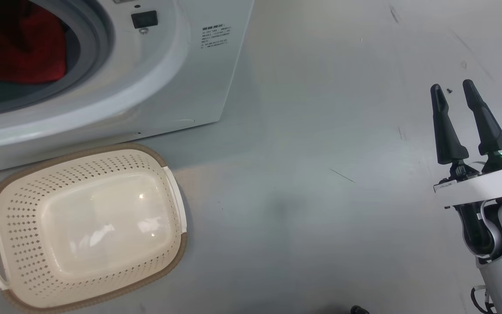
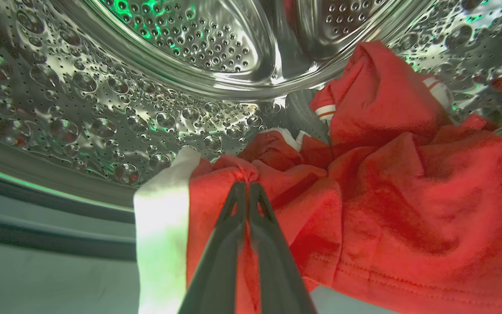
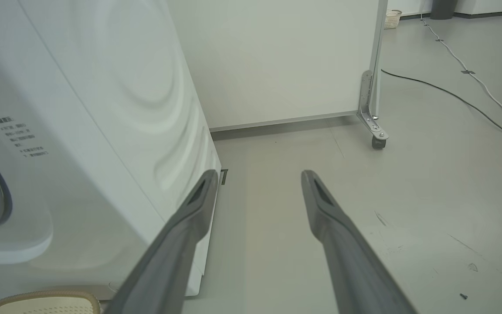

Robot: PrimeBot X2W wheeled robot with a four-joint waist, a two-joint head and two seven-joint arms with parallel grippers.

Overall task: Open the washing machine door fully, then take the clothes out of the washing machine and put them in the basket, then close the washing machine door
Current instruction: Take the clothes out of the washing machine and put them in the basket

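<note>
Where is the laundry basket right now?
In the head view the basket sits on the floor at the lower left, just in front of the washing machine, below its open mouth.

The grey floor (image 1: 320, 196) carries the washing machine (image 1: 168, 74) and the basket (image 1: 20, 226) beside it, both left of my right jaws.

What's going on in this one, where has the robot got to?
The robot is unloading the washing machine. Its left gripper is inside the steel drum, shut on a fold of the red clothes lying there. The right gripper hangs open above the floor on the robot's right, holding nothing. The basket sits on the floor in front of the machine with no clothes in it yet.
</note>
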